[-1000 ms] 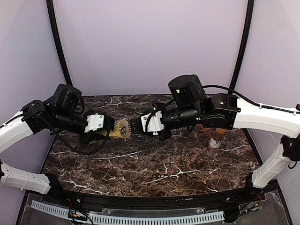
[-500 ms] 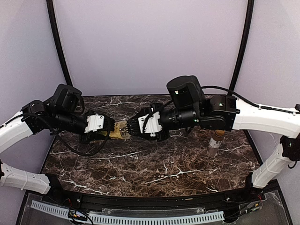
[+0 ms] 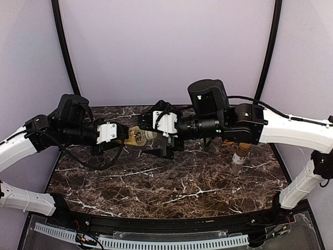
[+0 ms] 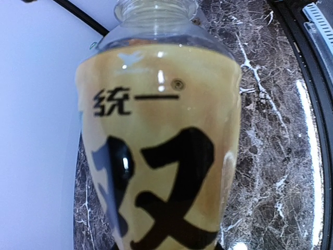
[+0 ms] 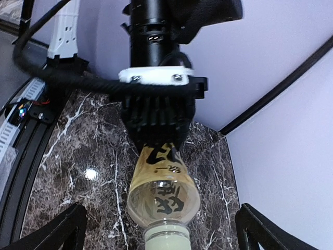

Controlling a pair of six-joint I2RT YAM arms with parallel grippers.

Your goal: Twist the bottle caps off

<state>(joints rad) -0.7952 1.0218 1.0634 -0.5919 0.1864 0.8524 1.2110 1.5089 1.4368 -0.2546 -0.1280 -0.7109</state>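
Left wrist: bottle (image 4: 156,146) in end effector (image 3: 125,139)

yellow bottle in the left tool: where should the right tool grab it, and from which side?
Pinch the whitish cap end, coming in along the bottle's axis. The left tool holds the body level with the neck pointing at the open right tool, so the round cap sits square between its jaws.
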